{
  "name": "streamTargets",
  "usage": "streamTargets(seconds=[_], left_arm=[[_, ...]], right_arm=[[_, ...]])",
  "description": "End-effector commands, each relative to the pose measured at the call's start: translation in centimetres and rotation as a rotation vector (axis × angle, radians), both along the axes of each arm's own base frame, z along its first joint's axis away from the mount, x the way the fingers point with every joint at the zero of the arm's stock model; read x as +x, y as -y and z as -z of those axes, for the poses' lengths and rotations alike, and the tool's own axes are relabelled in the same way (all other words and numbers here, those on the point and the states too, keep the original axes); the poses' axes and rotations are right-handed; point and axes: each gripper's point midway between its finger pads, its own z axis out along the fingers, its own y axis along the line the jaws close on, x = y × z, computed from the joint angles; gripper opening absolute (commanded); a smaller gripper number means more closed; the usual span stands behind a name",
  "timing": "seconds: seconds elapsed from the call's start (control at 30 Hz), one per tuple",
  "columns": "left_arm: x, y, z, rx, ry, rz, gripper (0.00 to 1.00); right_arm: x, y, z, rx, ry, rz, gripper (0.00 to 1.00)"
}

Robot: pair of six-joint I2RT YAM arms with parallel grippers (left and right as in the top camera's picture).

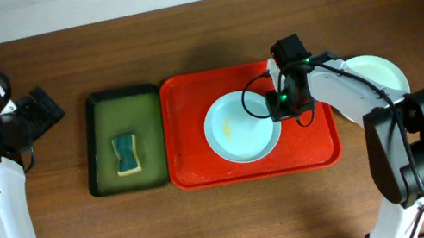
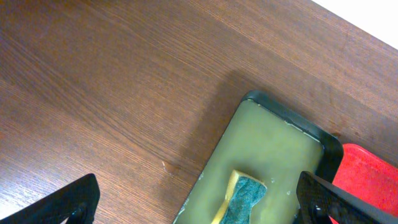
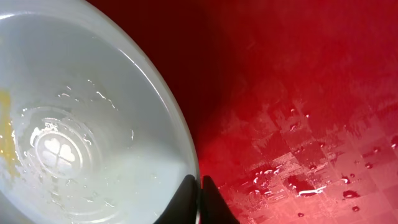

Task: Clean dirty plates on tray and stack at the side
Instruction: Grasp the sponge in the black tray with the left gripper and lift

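Note:
A pale blue plate (image 1: 238, 128) with a yellow smear lies on the red tray (image 1: 193, 162). My right gripper (image 1: 278, 104) is shut on its right rim; in the right wrist view the two fingers (image 3: 199, 190) pinch the wet plate's (image 3: 87, 130) edge over the wet tray (image 3: 298, 93). A second pale plate (image 1: 380, 72) lies on the table to the right of the tray, partly hidden by my right arm. My left gripper (image 2: 199, 199) is open and empty, high over the table's left side, to the left of the green tray.
A dark green tray (image 1: 124, 141) with murky water and a blue-yellow sponge (image 1: 126, 153) stands left of the red tray; it also shows in the left wrist view (image 2: 273, 149) with the sponge (image 2: 244, 198). Bare wood table (image 1: 230, 221) lies in front.

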Motion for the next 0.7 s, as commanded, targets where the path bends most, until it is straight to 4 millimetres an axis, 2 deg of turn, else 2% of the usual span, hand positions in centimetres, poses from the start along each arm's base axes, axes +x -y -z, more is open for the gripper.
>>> streamTargets(seconds=[0.0, 0.03, 0.07, 0.13, 0.2, 0.23, 0.27, 0.3, 0.4, 0.47, 0.5, 0.6, 0.63, 0.67], left_arm=[[0.0, -0.2, -0.3, -0.001, 0.009, -0.013, 0.99], [0.0, -0.2, -0.3, -0.001, 0.009, -0.013, 0.99], [0.0, -0.2, -0.3, -0.001, 0.009, -0.013, 0.99], [0.0, -0.2, -0.3, -0.001, 0.009, -0.013, 0.99], [0.0, -0.2, -0.3, -0.001, 0.009, -0.013, 0.99], [0.0, -0.2, -0.3, -0.001, 0.009, -0.013, 0.99], [0.0, -0.2, -0.3, -0.001, 0.009, -0.013, 0.99], [0.0, -0.2, -0.3, -0.001, 0.009, -0.013, 0.99], [0.0, -0.2, -0.3, -0.001, 0.009, -0.013, 0.99], [0.0, -0.2, -0.3, -0.001, 0.009, -0.013, 0.99], [0.0, -0.2, -0.3, -0.001, 0.009, -0.013, 0.99], [0.0, -0.2, -0.3, -0.001, 0.009, -0.013, 0.99], [0.0, -0.2, -0.3, -0.001, 0.009, -0.013, 0.99], [0.0, -0.2, -0.3, -0.001, 0.009, -0.013, 0.99]], right_arm=[[-0.3, -0.2, 0.4, 0.011, -0.019, 0.023, 0.04], [-0.5, -0.6, 0.4, 0.04, -0.038, 0.067, 0.04], [-0.8, -1.9, 0.0, 0.117, -0.057, 0.05, 0.04], [-0.7, -2.3, -0.1, 0.139, -0.054, 0.047, 0.04], [-0.6, -2.3, -0.1, 0.14, -0.052, 0.046, 0.09], [-0.5, -2.3, -0.1, 0.14, -0.047, 0.046, 0.18], [-0.3, -2.2, -0.1, 0.136, -0.036, 0.046, 0.36], [-0.1, -2.3, -0.2, 0.137, -0.027, 0.045, 0.38], [0.0, -1.7, 0.0, 0.102, -0.019, 0.046, 0.39], [0.0, -1.3, 0.1, 0.081, -0.021, 0.05, 0.28], [0.0, -1.3, 0.1, 0.081, -0.021, 0.05, 0.17], [0.0, -1.3, 0.1, 0.081, -0.02, 0.05, 0.08], [0.0, -1.3, 0.1, 0.081, -0.02, 0.051, 0.09], [-0.1, -1.4, 0.1, 0.081, -0.021, 0.05, 0.18]])
